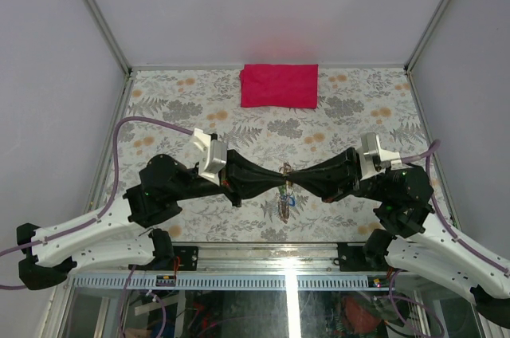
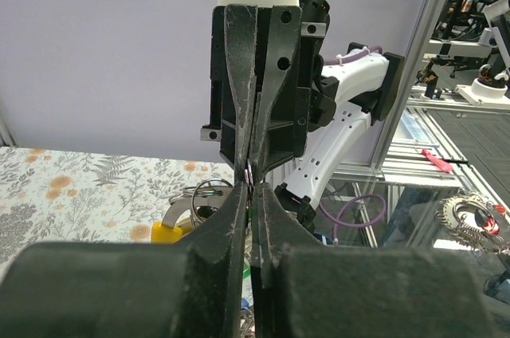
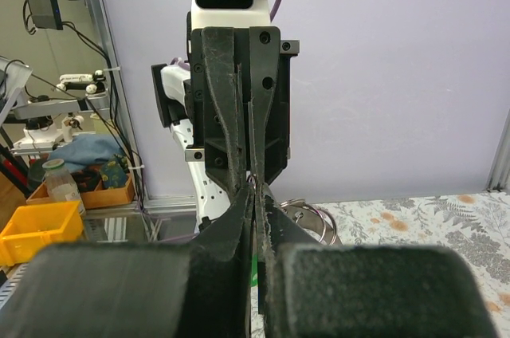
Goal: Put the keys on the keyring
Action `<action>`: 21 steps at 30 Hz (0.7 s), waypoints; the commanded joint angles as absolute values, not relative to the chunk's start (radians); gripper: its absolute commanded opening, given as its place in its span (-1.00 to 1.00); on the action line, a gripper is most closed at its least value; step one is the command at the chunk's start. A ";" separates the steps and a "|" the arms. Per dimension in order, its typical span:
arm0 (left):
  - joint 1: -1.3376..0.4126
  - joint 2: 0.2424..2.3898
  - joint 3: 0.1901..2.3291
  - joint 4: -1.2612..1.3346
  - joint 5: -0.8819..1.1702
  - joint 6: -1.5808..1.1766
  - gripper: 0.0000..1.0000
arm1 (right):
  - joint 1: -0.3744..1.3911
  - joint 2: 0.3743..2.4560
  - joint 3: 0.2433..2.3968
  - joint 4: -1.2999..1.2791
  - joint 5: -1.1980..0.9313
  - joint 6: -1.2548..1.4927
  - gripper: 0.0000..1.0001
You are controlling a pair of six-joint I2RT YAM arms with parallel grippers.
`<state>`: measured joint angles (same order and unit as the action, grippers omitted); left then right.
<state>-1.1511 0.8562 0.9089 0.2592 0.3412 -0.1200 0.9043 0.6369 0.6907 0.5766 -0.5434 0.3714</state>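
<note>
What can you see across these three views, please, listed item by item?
table: one; grey and orange floral cover; fills the work area
cloth: one; red; far middle of the table
keys: small bunch, count unclear; silvery with blue and yellow bits; just nearer than where the jaws meet
keyring: silvery wire loops, count unclear; beside the keys, behind the jaw tips
bin: one; yellow; off the table, in the right wrist view
cables: two; purple; one along each arm
left arm: one; black and white; jaws shut, tip to tip with the other arm's
right arm: one; black and white; jaws shut; what the tips pinch is too small to tell
</note>
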 commanded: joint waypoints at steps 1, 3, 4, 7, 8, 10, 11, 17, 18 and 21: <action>-1.153 0.861 0.931 0.274 0.374 -0.112 -1.00 | 0.903 0.617 0.747 0.624 -0.538 0.340 -1.00; -1.153 0.861 0.953 0.207 0.380 -0.089 -1.00 | 0.902 0.606 0.766 0.569 -0.540 0.310 -0.95; -1.154 0.861 0.970 0.177 0.385 -0.073 -1.00 | 0.903 0.598 0.773 0.530 -0.545 0.287 -0.86; -1.152 0.861 1.032 0.010 0.390 -0.013 -1.00 | 0.902 0.579 0.825 0.385 -0.566 0.213 -0.49; -1.153 0.864 1.063 -0.038 0.390 0.010 -1.00 | 0.903 0.574 0.842 0.338 -0.574 0.189 -0.42; -1.153 0.871 1.111 -0.145 0.391 0.058 -1.00 | 0.903 0.567 0.870 0.245 -0.585 0.146 -0.34; -1.153 0.879 1.136 -0.195 0.394 0.086 -1.00 | 0.903 0.566 0.883 0.206 -0.589 0.125 -0.31; -1.153 0.956 1.308 -0.476 0.404 0.238 -1.00 | 0.903 0.589 0.944 0.018 -0.640 0.039 -0.29; -1.154 0.973 1.337 -0.517 0.404 0.262 -1.00 | 0.902 0.599 0.958 -0.011 -0.647 0.027 -0.28; -1.153 1.021 1.422 -0.626 0.392 0.326 -1.00 | 0.903 0.634 0.989 -0.066 -0.666 0.004 -0.28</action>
<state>-1.1511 0.9798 1.3144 -0.4500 0.3870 0.1932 0.9043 0.5842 0.9291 0.0536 -0.6220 0.0708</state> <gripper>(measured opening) 0.022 0.358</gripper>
